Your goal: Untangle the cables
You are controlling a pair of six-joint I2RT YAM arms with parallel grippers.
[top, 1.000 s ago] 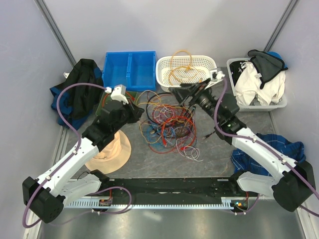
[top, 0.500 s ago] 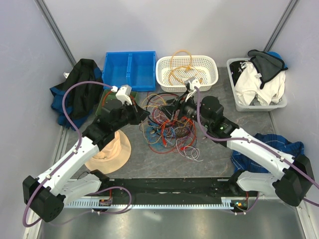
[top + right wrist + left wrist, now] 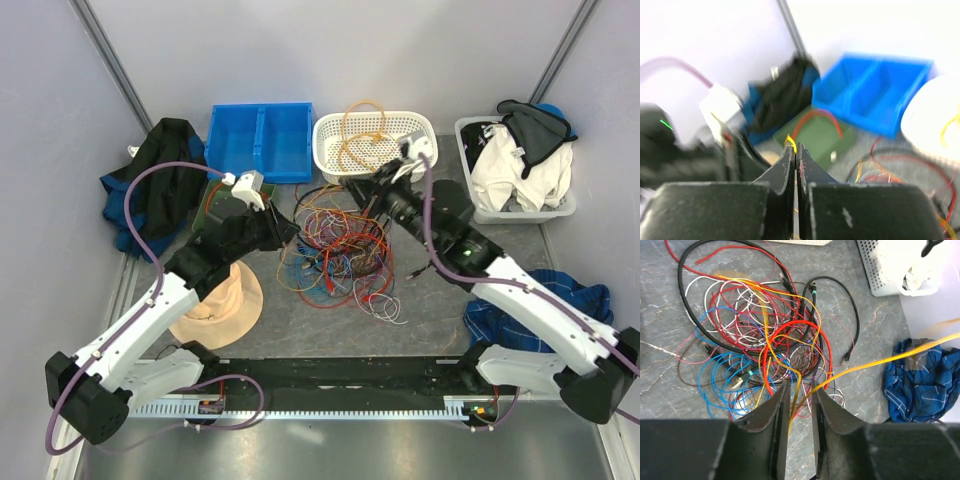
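The cables lie in a tangle of red, blue, white, black and orange-yellow wires mid-table; the left wrist view shows the same cables from above. My left gripper hovers at the tangle's left edge. Its fingers stand apart, and an orange-yellow cable runs loosely through the left gripper and off to the right. My right gripper is raised at the tangle's far side. In its own view the right gripper is shut on a yellow cable at its tips.
At the back stand a blue bin, a white basket holding an orange cable, and a white tub of clothes. A tan hat, dark cloth and blue cloth flank the tangle.
The right gripper reached toward the left gripper, shut on a yellow cable and drew back toward the basket. The left gripper's fingers have parted.
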